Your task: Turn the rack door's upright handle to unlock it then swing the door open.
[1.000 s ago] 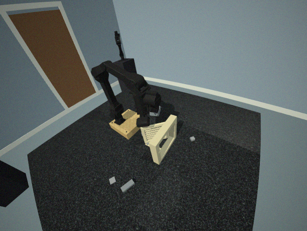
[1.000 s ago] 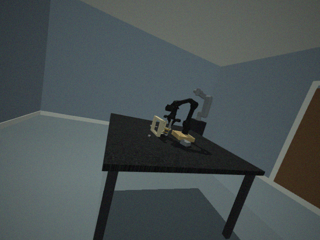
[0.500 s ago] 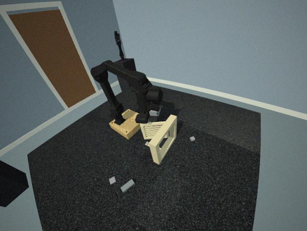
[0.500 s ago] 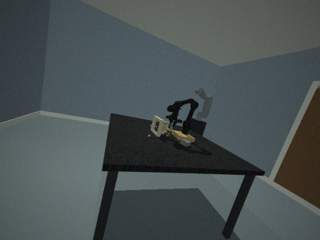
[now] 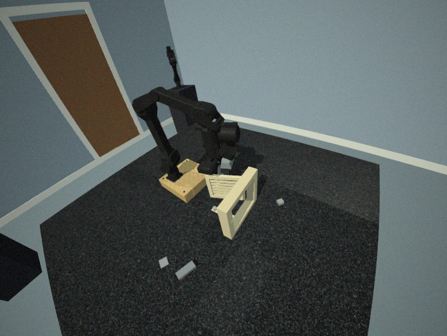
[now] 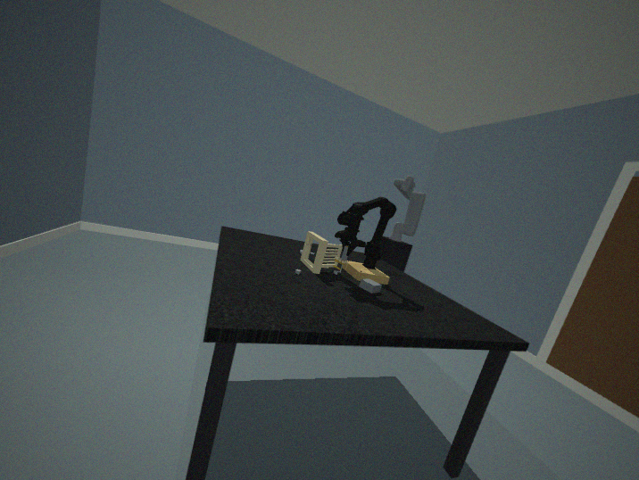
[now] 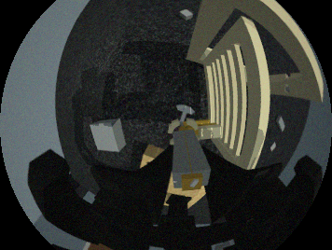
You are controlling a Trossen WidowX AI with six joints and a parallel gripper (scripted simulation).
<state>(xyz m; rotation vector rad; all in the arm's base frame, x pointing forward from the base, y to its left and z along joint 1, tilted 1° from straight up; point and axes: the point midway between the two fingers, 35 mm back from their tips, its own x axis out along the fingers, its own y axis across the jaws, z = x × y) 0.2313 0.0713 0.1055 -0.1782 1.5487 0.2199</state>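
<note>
Right, the hand [image 5: 218, 169] [image 6: 344, 252] [image 7: 186, 148] is closed most of the way, its fingers pinched around the door's handle [image 7: 188, 127] (its upper part is largely hidden between them). The slatted door [image 5: 225, 186] [image 6: 332, 255] [image 7: 228, 100] stands swung out from its cream frame [image 5: 225, 213] [image 6: 318, 260] [image 7: 308, 70], on the side of the wooden base [image 5: 195, 191] [image 6: 382, 279]; whether it is past the needed angle, I cannot tell. In the exterior view the frame stands upright, nearer the desk's [image 5: 289, 270] [image 6: 268, 314] far edge than its near one, with the wooden base to its right.

From the top, a pale chip [image 5: 163, 262] and a grey bar [image 5: 185, 270] lie near each other, towards the desk's left edge, and a small grey cube [image 5: 280, 202] sits out towards the right edge. A bigger grey block [image 5: 226, 163] [image 6: 370, 285] [image 7: 106, 135] (partly covered by the arm from above) rests beside the wooden base.
</note>
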